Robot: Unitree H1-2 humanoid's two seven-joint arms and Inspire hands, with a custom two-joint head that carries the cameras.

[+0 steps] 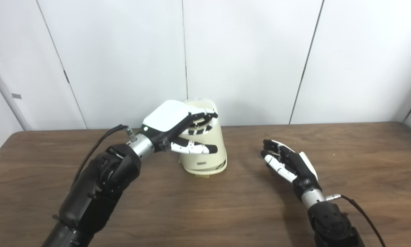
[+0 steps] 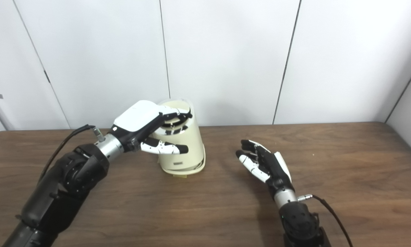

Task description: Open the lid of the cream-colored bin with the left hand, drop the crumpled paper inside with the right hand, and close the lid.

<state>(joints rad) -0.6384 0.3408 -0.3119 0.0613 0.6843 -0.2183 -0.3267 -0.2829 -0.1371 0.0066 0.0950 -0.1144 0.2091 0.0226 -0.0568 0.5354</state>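
The cream-colored bin stands upright on the table, left of centre near the back. My left hand reaches over its top. The fingers lie stretched across the lid, whose rim looks blurred, and the thumb juts out in front of the bin's wall, apart from the fingers. Whether the lid is fully down is unclear. My right hand hovers low over the table to the right of the bin, palm facing the bin, fingers together and slightly curled, holding nothing. No crumpled paper shows in either view.
The brown wooden table runs to a white panelled wall just behind the bin. Cables trail from both wrists, the left cable and the right cable.
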